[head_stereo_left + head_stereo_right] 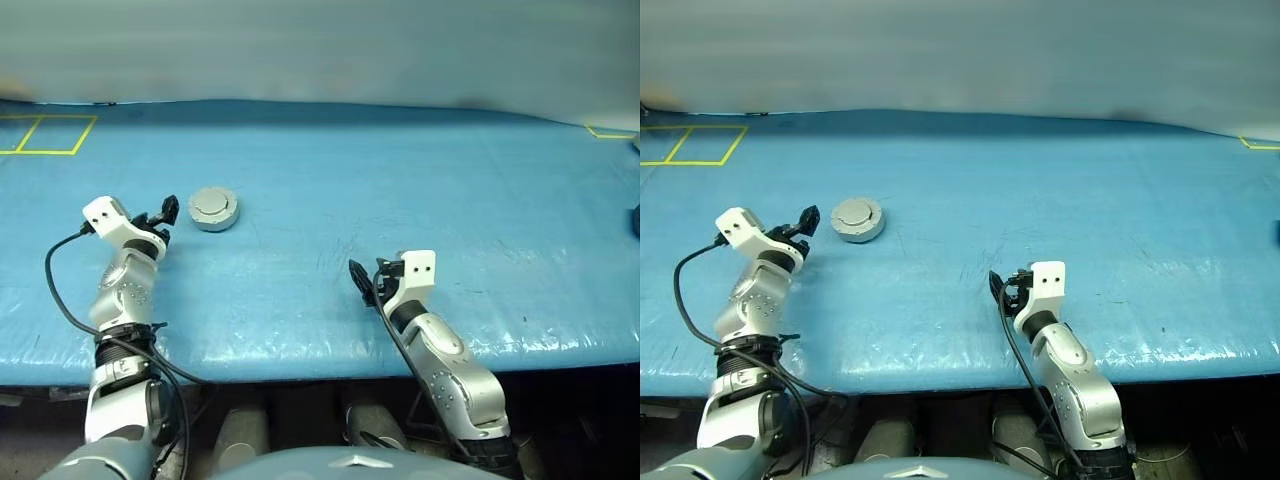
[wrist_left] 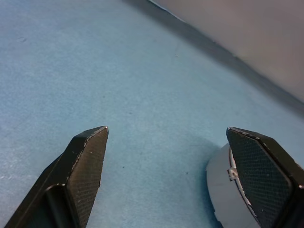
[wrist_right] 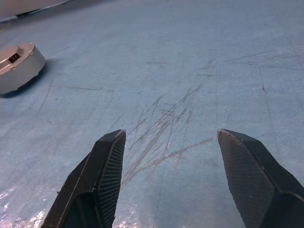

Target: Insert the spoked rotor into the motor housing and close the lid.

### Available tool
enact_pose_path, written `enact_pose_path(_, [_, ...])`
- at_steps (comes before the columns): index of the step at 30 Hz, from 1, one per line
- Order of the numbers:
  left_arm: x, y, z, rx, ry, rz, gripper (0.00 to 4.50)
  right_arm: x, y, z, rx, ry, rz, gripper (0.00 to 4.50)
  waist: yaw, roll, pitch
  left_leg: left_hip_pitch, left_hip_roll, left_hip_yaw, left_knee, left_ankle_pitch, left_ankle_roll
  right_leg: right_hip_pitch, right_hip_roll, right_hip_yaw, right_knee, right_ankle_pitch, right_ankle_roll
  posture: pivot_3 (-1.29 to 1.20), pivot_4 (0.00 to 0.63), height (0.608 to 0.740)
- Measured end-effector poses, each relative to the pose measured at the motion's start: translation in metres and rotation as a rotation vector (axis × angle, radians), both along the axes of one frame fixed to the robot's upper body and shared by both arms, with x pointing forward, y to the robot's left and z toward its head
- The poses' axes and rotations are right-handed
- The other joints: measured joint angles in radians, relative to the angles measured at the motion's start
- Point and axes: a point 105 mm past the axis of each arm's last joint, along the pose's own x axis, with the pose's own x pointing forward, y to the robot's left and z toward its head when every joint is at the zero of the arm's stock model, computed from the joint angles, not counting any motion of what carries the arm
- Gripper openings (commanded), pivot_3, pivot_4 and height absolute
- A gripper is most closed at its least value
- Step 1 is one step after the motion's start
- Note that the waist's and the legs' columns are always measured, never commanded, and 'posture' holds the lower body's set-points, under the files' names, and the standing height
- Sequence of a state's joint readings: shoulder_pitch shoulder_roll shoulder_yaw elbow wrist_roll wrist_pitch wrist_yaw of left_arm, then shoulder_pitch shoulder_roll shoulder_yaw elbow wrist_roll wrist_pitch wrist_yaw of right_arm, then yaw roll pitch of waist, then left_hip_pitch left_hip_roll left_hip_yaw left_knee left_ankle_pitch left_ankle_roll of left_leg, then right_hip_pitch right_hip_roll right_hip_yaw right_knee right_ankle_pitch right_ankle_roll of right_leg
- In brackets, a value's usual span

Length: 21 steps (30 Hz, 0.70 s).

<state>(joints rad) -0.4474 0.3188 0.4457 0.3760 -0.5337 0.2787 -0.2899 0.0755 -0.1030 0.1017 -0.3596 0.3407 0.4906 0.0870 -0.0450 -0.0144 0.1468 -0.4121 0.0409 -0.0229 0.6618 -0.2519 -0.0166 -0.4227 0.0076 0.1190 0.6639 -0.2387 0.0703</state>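
The motor housing is a short grey round puck standing on the blue table, at the left. The lid, plain grey face up, lies flat on top of it. The spoked rotor is hidden. My left gripper is open, just left of the housing and apart from it. In the left wrist view its fingers stand wide with the housing's wall beside one of them. My right gripper is open and empty near the table's front, with the housing far off in its wrist view.
Yellow tape squares mark the far left corner, and a yellow line the far right. A dark object sits at the right edge. Scratches mark the mat ahead of the right gripper.
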Motion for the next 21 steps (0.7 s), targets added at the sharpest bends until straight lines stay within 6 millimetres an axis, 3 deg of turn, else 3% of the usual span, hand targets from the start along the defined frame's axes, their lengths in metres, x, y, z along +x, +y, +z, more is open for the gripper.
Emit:
enact_pose_path(3, [-0.006, -0.037, 0.032, 0.076, -0.131, -0.203, 4.26, 0.000, -0.006, 0.002, -0.081, -0.034, -0.003, 3.22, 0.004, 0.000, 0.000, 0.000, -0.001, 0.000, 0.000, 0.000, 0.000, 0.000, -0.001, 0.000, 0.000, 0.000, 0.000, 0.00, 0.150, 0.740])
enact_pose_path(5, [-0.017, -0.080, 0.051, 0.151, -0.213, -0.405, 4.26, 0.001, -0.010, 0.008, -0.148, -0.083, -0.003, 3.22, 0.007, 0.000, 0.000, 0.000, -0.001, 0.000, 0.000, 0.000, 0.000, 0.000, -0.001, 0.000, -0.001, 0.000, 0.000, 0.00, 0.150, 0.740])
enact_pose_path(8, [-0.037, -0.131, 0.054, 0.252, -0.251, -0.657, 4.26, 0.000, -0.011, 0.019, -0.194, -0.140, 0.014, 3.22, 0.003, 0.000, 0.000, 0.001, 0.000, 0.001, 0.000, 0.000, 0.000, 0.001, 0.000, 0.001, 0.000, 0.000, 0.000, 0.00, 0.150, 0.740])
enact_pose_path(10, [-0.045, -0.150, 0.042, 0.305, -0.222, -0.744, 4.26, 0.000, -0.013, 0.021, -0.227, -0.159, 0.019, 3.22, -0.003, 0.001, 0.000, 0.002, 0.001, 0.001, 0.000, 0.000, 0.000, 0.001, 0.001, 0.001, 0.000, 0.000, 0.000, 0.00, 0.150, 0.740])
enact_pose_path(13, [-0.057, -0.166, 0.005, 0.412, -0.115, -0.816, 4.26, -0.001, -0.020, 0.022, -0.303, -0.175, 0.017, 3.22, -0.010, 0.001, 0.000, 0.004, 0.001, 0.001, -0.001, 0.000, 0.000, 0.003, 0.001, 0.001, 0.000, 0.000, 0.000, 0.00, 0.150, 0.740])
enact_pose_path(15, [-0.065, -0.171, -0.015, 0.407, -0.059, -0.836, 4.26, -0.003, -0.023, 0.021, -0.333, -0.179, 0.010, 3.22, -0.010, 0.001, 0.000, 0.004, 0.001, 0.000, 0.000, 0.000, 0.000, 0.003, 0.001, 0.000, 0.000, 0.000, 0.000, 0.00, 0.150, 0.740])
enact_pose_path(21, [-0.077, -0.179, -0.046, 0.344, 0.022, -0.764, 4.26, -0.015, -0.030, 0.003, -0.375, -0.120, -0.021, 3.22, -0.001, 0.000, 0.000, 0.005, 0.001, 0.001, 0.000, 0.000, 0.000, 0.005, 0.000, 0.001, -0.001, 0.000, 0.000, 0.00, 0.150, 0.740])
